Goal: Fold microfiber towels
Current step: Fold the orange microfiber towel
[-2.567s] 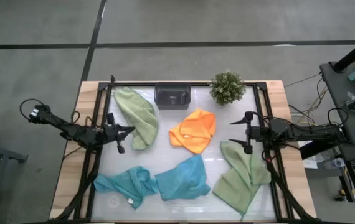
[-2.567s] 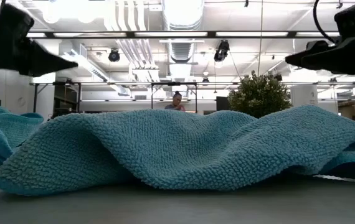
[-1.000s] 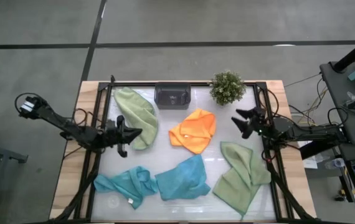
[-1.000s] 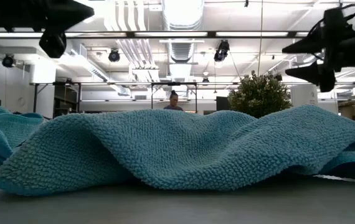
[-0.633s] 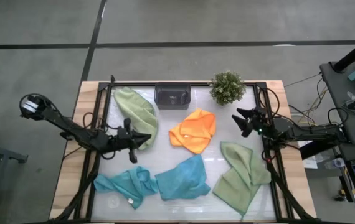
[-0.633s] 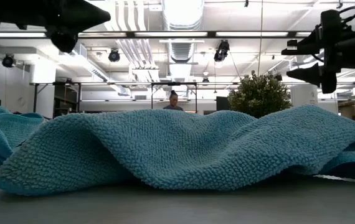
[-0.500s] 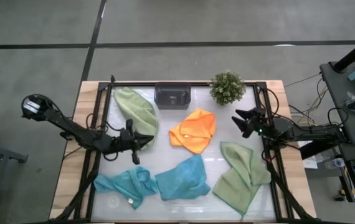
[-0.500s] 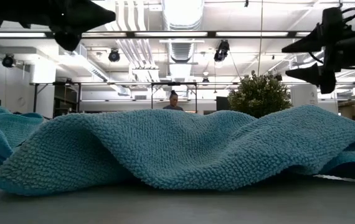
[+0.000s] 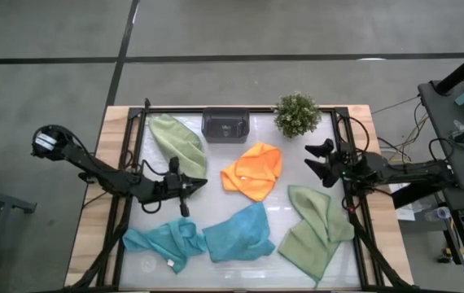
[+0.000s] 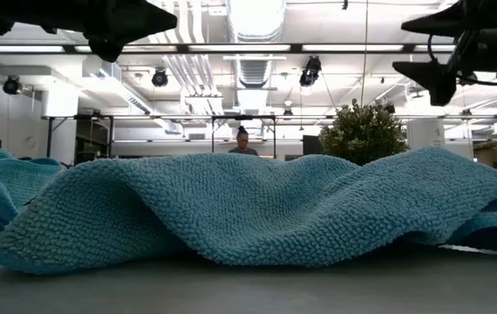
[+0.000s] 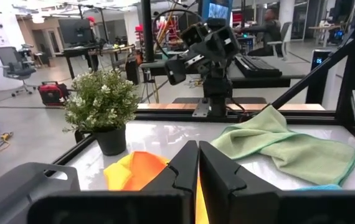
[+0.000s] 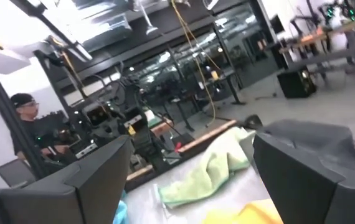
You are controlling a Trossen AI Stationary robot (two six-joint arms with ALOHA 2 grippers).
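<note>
Five microfiber towels lie crumpled on the table: a sage green one (image 9: 179, 145) at the far left, an orange one (image 9: 254, 171) in the middle, a second sage green one (image 9: 313, 228) at the near right, and two teal ones (image 9: 240, 234) (image 9: 163, 242) along the near edge. My left gripper (image 9: 203, 183) hovers shut and level between the far green towel and the orange one (image 11: 137, 171), holding nothing. My right gripper (image 9: 310, 159) stands open above the table, to the right of the orange towel.
A dark grey tray (image 9: 225, 124) and a small potted plant (image 9: 297, 114) stand at the far edge. A black frame rail (image 9: 130, 163) runs along each side of the table. A person (image 12: 25, 109) sits in the room beyond.
My left gripper has moved toward the table's right edge, from over the far green towel's edge toward the orange towel, rolling as it went and staying shut. My right gripper has risen and rolled, its open fingers still level.
</note>
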